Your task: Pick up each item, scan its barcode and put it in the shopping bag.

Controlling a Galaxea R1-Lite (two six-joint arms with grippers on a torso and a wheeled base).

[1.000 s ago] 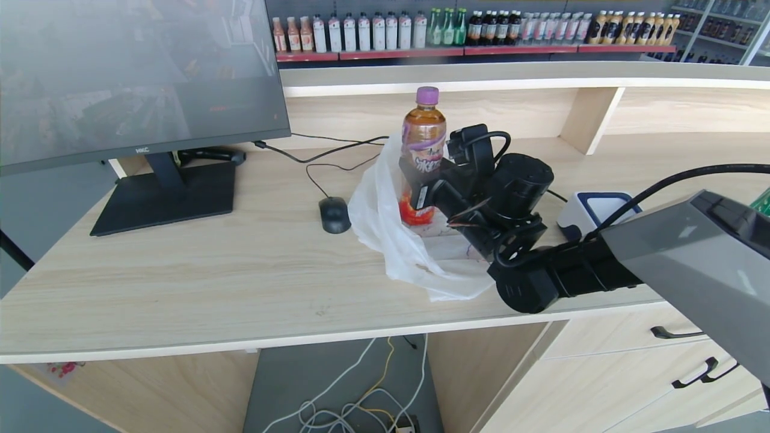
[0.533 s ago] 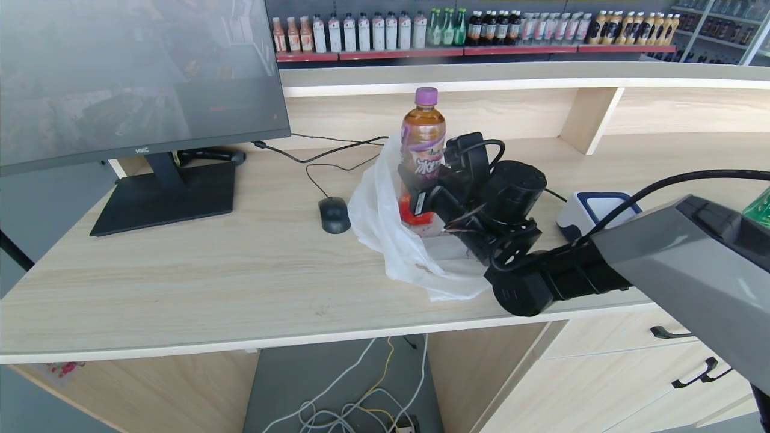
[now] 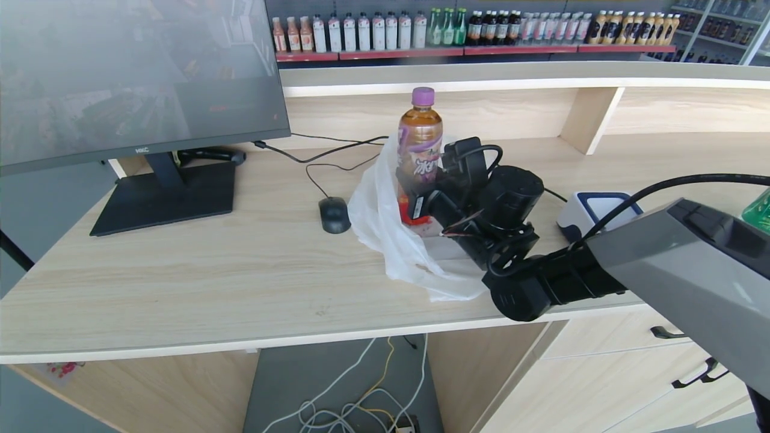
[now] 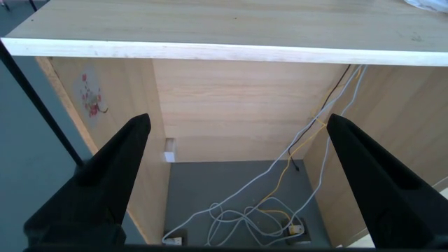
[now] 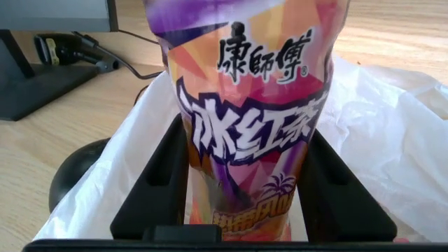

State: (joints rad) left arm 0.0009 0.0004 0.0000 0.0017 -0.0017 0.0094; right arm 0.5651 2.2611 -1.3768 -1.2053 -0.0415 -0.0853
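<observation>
An amber drink bottle (image 3: 419, 144) with a purple cap and a purple-orange label stands upright over the mouth of the white plastic shopping bag (image 3: 391, 234) on the counter. My right gripper (image 3: 421, 193) is shut on the bottle's lower half. In the right wrist view the bottle (image 5: 255, 119) sits between the two black fingers (image 5: 157, 178), with the bag (image 5: 378, 147) spread behind it. My left gripper (image 4: 234, 178) hangs below the counter's front edge, open, with nothing between its fingers. A white barcode scanner (image 3: 592, 213) with a blue-rimmed window sits on the counter to the right of the bag.
A monitor (image 3: 138, 78) on a black stand fills the counter's left. A black mouse (image 3: 334, 214) lies just left of the bag, its cable running back. A green item (image 3: 759, 210) shows at the right edge. Cables (image 4: 266, 210) lie on the floor under the counter.
My right gripper has kept the bottle in nearly the same place, over the bag. The left arm has not moved.
</observation>
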